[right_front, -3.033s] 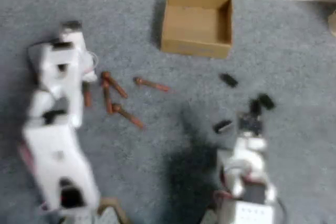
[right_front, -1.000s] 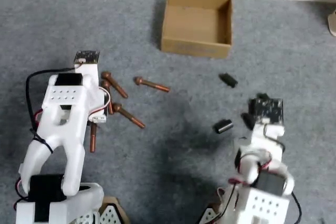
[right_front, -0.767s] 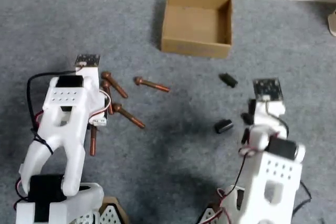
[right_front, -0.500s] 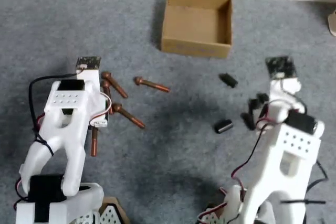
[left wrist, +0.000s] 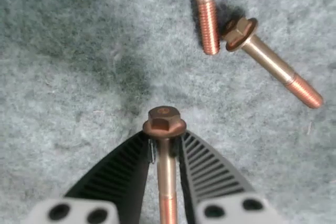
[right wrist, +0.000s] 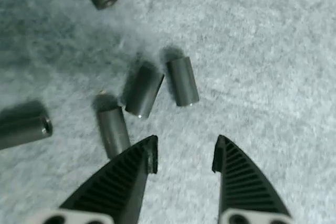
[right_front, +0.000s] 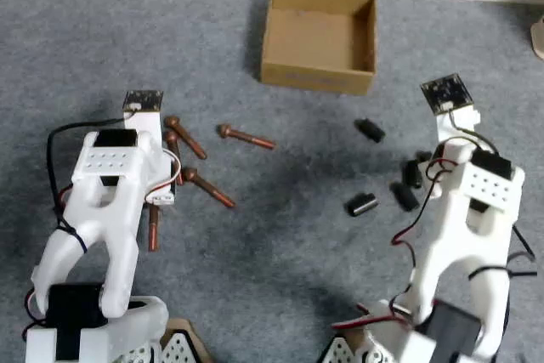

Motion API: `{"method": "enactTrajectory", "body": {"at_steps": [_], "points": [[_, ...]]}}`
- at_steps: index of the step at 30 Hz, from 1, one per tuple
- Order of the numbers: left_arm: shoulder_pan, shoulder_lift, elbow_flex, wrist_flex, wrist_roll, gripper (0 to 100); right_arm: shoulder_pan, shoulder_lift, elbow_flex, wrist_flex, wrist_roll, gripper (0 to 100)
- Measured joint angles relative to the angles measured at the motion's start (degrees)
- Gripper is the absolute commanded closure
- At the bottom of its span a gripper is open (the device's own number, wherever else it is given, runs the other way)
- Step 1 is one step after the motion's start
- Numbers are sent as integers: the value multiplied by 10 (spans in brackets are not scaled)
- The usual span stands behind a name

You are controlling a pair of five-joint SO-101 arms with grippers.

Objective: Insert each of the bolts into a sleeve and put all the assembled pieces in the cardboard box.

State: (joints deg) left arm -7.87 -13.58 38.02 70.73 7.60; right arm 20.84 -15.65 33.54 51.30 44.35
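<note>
In the left wrist view my left gripper (left wrist: 167, 142) is shut on a copper bolt (left wrist: 166, 124), hex head sticking out past the fingertips. The high view shows that bolt (right_front: 153, 229) jutting from under the left arm. Several more bolts (right_front: 206, 187) lie loose on the carpet to its right. In the right wrist view my right gripper (right wrist: 184, 156) hangs open above the carpet, just short of three dark sleeves (right wrist: 142, 90) lying close together. Other sleeves (right_front: 362, 204) lie nearby. The cardboard box (right_front: 280, 40) stands at the far middle, with nothing visible inside.
Grey carpet covers the whole table. A loose bolt (right_front: 246, 136) and a lone sleeve (right_front: 369, 130) lie between the arms, in front of the box. Open carpet stretches across the near middle.
The right arm has stretched out from the near edge toward the far right, now over the cluster of sleeves. The left arm with its bolt has drawn back toward the near edge.
</note>
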Motion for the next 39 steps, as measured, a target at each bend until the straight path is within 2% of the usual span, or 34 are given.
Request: {"method": "enactTrajectory", "body": {"at_steps": [10,25,32,34,37,39], "points": [[18,0,20,-26,0,994,0,145,-40,-69,0,825],[21,0,20,-29,0,994,0,325,-185,-76,0,825],[21,0,20,-29,0,994,-11,349,-202,-76,1,827],[21,0,20,-29,0,994,-18,349,-202,-76,1,868],[21,0,20,-29,0,994,-21,349,-202,-76,1,998],[21,0,20,-29,0,994,-25,349,-203,-76,2,988]]}}
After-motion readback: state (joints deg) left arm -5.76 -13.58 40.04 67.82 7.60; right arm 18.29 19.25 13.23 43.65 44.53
